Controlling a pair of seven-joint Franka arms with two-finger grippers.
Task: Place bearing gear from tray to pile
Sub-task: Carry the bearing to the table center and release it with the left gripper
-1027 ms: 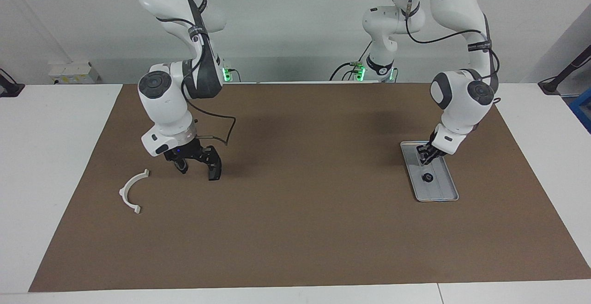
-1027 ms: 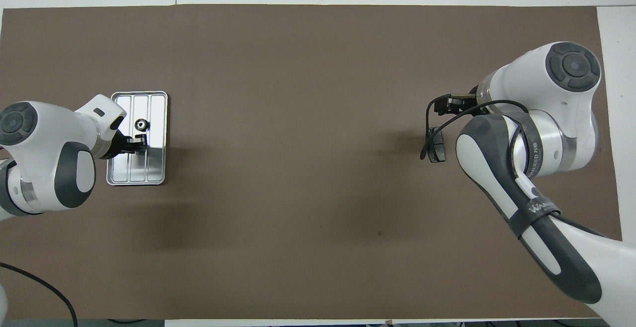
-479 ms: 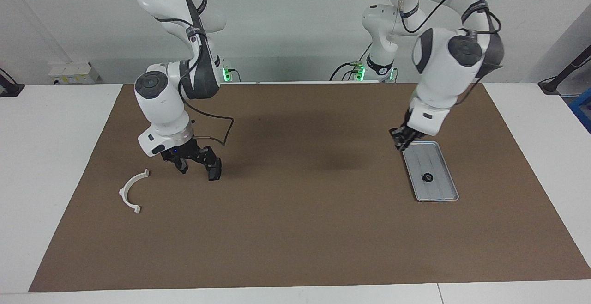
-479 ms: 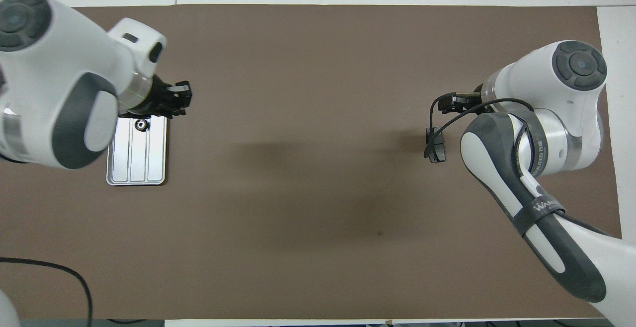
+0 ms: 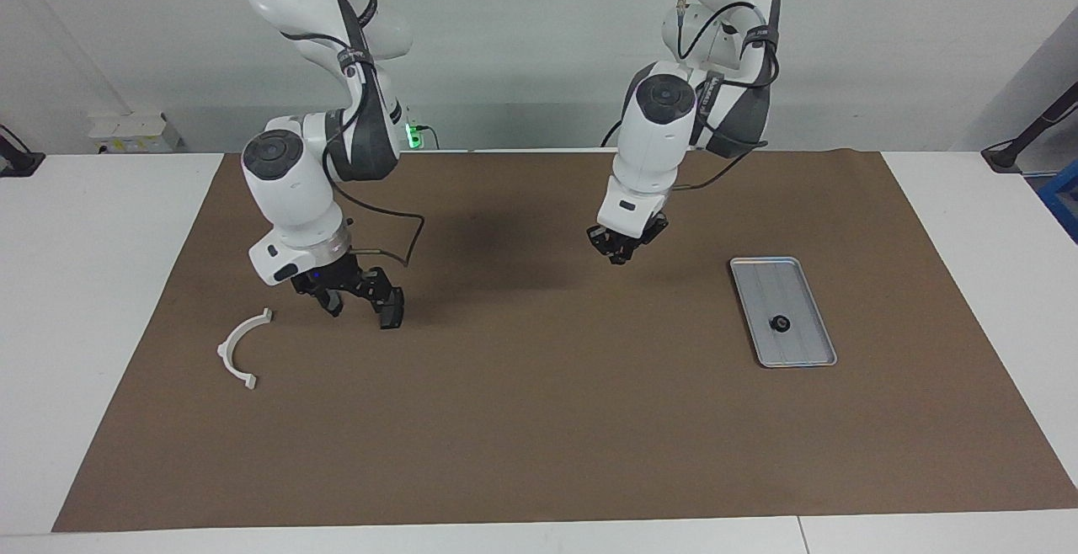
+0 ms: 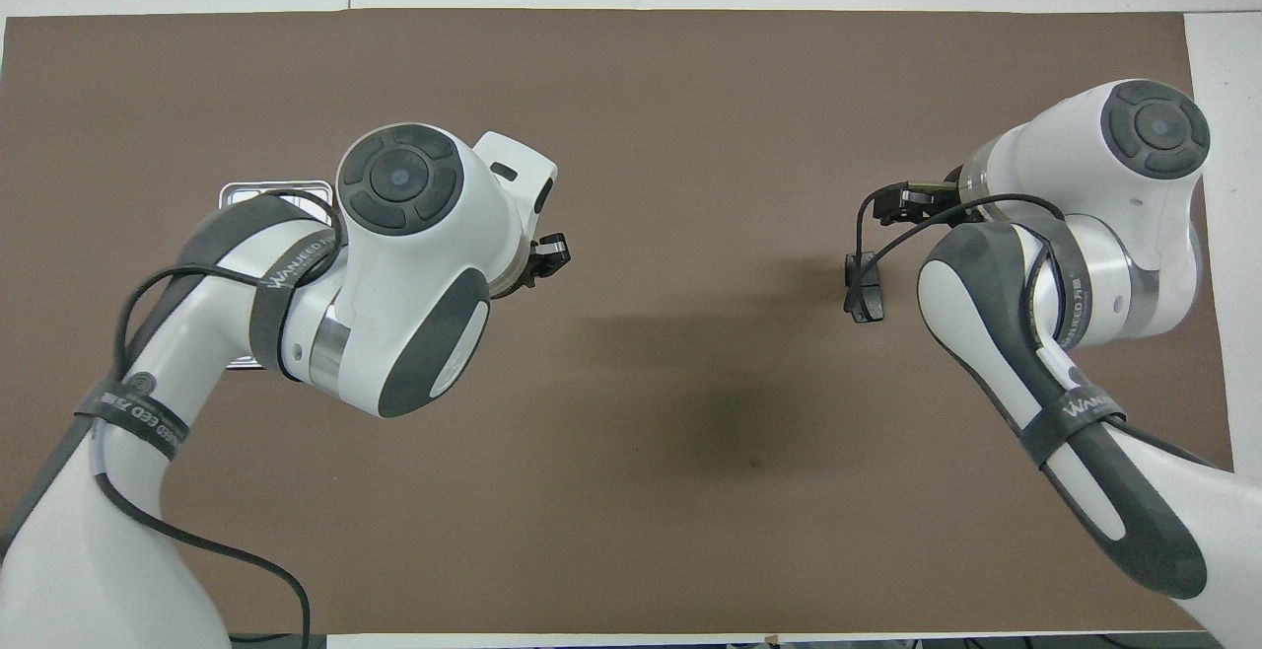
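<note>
The silver tray (image 5: 804, 339) lies on the brown mat toward the left arm's end. A small dark round bearing gear (image 5: 781, 323) sits on it. In the overhead view only a corner of the tray (image 6: 246, 193) shows past the left arm. My left gripper (image 5: 621, 251) is raised over the bare mat between the tray and the table's middle. It is shut, with a small grey part at its tips (image 6: 555, 251). Of the pile, only the white half-ring bracket (image 5: 240, 348) shows; no brake pads are visible. My right gripper (image 5: 360, 305) waits, open, raised near the bracket.
The brown mat (image 5: 539, 419) covers most of the white table. A black cable (image 5: 413, 234) loops from the right wrist. The right arm hides the bracket in the overhead view.
My left gripper rose from the tray's end nearer the robots and swung toward the table's middle. The dark gear on the tray stayed put. The right arm barely moved.
</note>
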